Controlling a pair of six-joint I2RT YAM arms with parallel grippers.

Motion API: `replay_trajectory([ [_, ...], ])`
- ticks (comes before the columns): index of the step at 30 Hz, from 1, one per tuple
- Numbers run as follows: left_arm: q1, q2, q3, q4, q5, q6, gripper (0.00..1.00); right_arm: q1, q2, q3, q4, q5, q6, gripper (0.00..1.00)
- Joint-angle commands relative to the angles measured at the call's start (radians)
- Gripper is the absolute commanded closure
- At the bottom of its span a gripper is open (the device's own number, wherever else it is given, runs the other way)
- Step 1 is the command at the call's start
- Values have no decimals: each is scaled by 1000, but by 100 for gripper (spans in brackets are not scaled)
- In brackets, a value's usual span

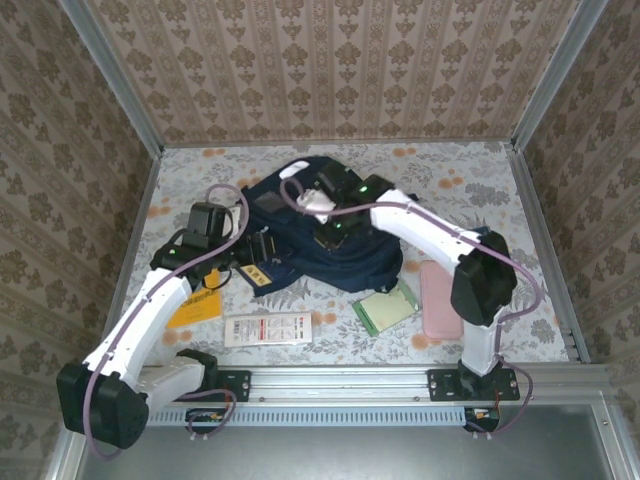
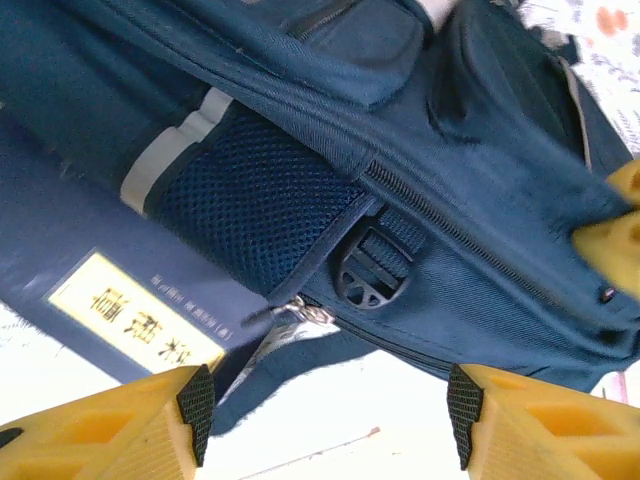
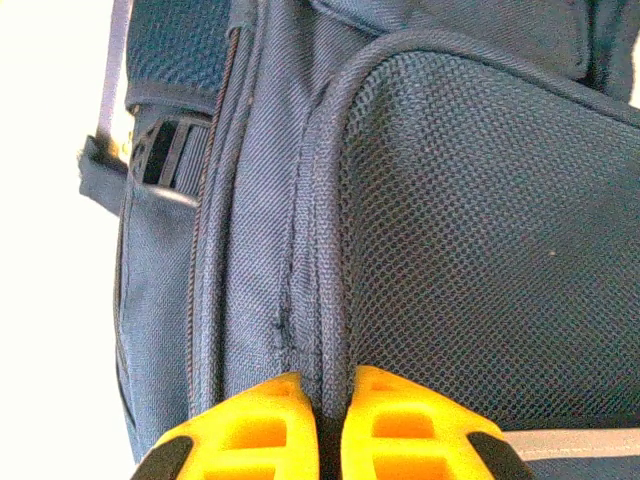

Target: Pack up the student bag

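One floral-patterned table (image 1: 190,175), walled on three sides by patterned paper, carries one navy-blue fabric backpack (image 1: 345,255) lying flat at its centre. Two white robot arms reach in from the near edge, the left arm (image 1: 150,310) to the backpack's left side, the right arm (image 1: 430,230) over its top. The right gripper (image 3: 330,400) has its jaws pressed together, pinching a piped seam of the backpack beside a mesh panel. The left gripper (image 2: 330,405) holds its jaws spread, with nothing between them, just short of the backpack's mesh side pocket (image 2: 250,190) and one black buckle (image 2: 370,275). Five flat things lie near the backpack: one pink case (image 1: 440,298), one white printed card (image 1: 267,328), one green booklet (image 1: 385,310), one orange sheet (image 1: 197,305) and one dark blue book with a yellow label (image 2: 130,310), tucked against the backpack's edge.
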Motion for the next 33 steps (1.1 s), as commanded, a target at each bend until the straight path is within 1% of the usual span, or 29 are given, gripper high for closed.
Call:
replay_trajectory([
  [1,-9,22,46,19,16,48,32,-75,-63,79,-64,-305,52,100],
  [3,-7,47,55,52,71,59,5,-115,-60,103,-86,-393,66,100],
  [4,-7,59,57,65,93,60,3,-127,-60,109,-89,-425,72,100],
  [5,-8,75,61,82,122,59,5,-142,-62,112,-88,-460,81,100],
  [8,-9,103,55,148,213,46,14,-182,-61,118,-70,-529,122,100],
  [11,-12,104,38,188,241,34,21,-206,-64,116,-53,-576,143,100],
  [15,-12,101,32,197,267,40,35,-221,-59,116,-45,-610,156,100],
  [17,-12,105,31,199,279,41,38,-224,-55,116,-40,-621,160,100],
  [26,-9,129,32,168,281,57,47,-239,-54,118,-26,-637,178,100],
  [33,-8,56,58,36,189,110,51,-268,-70,108,1,-668,202,100],
])
